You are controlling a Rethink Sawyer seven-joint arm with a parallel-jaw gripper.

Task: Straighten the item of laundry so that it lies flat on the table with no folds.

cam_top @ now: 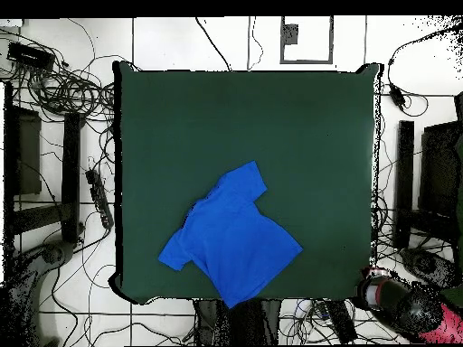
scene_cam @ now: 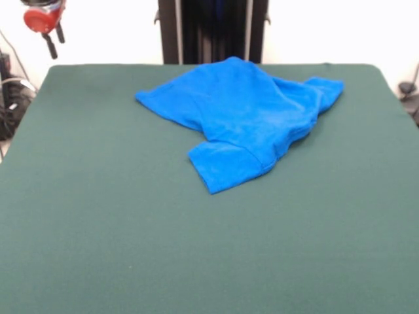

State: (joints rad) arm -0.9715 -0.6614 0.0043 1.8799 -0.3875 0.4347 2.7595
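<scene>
From the front, the blue T-shirt [scene_cam: 242, 118] lies crumpled toward the far middle of the green counter [scene_cam: 98, 248], one sleeve folded forward and the body bunched in soft layers. It looks light, limp and not slippery on the felt-like cloth; a hem edge or sleeve tip seems the best place to pinch. The pincer [scene_cam: 54, 38] hangs off the top left corner, well apart; it is spread wide.

From overhead, the shirt sits near the counter's bottom edge, its hem corner reaching that edge. Cables crowd the surrounding floor [cam_top: 172, 41].
</scene>
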